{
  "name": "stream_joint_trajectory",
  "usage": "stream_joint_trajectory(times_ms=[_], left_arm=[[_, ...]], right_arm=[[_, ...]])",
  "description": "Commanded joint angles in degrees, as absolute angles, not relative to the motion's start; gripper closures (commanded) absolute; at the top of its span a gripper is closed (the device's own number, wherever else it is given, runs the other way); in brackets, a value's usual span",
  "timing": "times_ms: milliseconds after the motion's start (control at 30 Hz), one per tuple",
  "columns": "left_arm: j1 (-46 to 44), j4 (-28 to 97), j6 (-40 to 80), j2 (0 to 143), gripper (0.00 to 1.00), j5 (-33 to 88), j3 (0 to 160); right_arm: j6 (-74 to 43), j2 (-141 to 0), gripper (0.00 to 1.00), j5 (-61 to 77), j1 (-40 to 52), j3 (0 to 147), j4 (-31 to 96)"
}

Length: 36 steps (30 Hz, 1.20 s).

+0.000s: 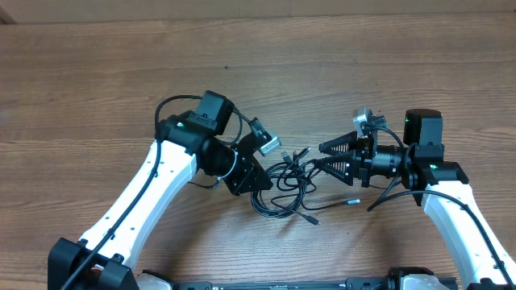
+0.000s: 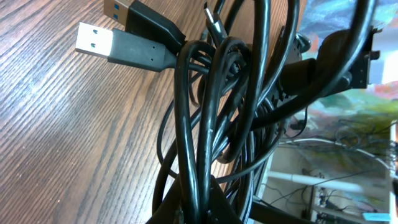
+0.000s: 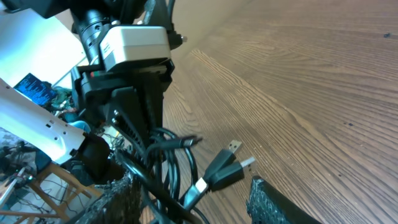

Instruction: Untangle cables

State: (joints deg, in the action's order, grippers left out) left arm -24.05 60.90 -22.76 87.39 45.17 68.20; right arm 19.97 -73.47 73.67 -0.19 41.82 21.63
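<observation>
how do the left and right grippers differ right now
The left gripper is shut on the cables; the right gripper is open, gripping nothing. The left gripper meets the bundle from the left side, the right gripper from the right. Both are aimed at the same tangle.

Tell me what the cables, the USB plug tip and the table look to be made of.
The cables: black plastic or rubber jacket, smooth with a slight gloss; highlights run along the strands. The USB plug tip: bare metal, silver and reflective. The table: wood or wood-look laminate, matte, brown streaked grain; which one cannot be told.
</observation>
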Motion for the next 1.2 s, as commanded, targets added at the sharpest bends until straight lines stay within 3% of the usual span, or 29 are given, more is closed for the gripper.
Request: stream_joint_trajectory(times_ms=[0, 800, 1033, 1167], left_arm=[[-25.98, 59.96, -24.23, 86.89, 0.96, 45.65, 68.64], [-27.77, 50.00, -18.57, 86.89, 0.96, 49.25, 68.64], [-27.66, 49.21, -16.62, 86.89, 0.96, 45.91, 68.64], [-27.66, 49.21, -16.64, 86.89, 0.96, 44.27, 68.64]], right_arm=[[19.51, -73.69, 0.46, 72.29, 0.01, 42.46, 21.58], [19.77, -73.69, 0.47, 67.53, 0.01, 42.41, 29.23], [19.75, -73.69, 0.62, 65.87, -0.01, 42.41, 30.76], [19.77, -73.69, 0.77, 63.83, 0.01, 42.41, 31.86]])
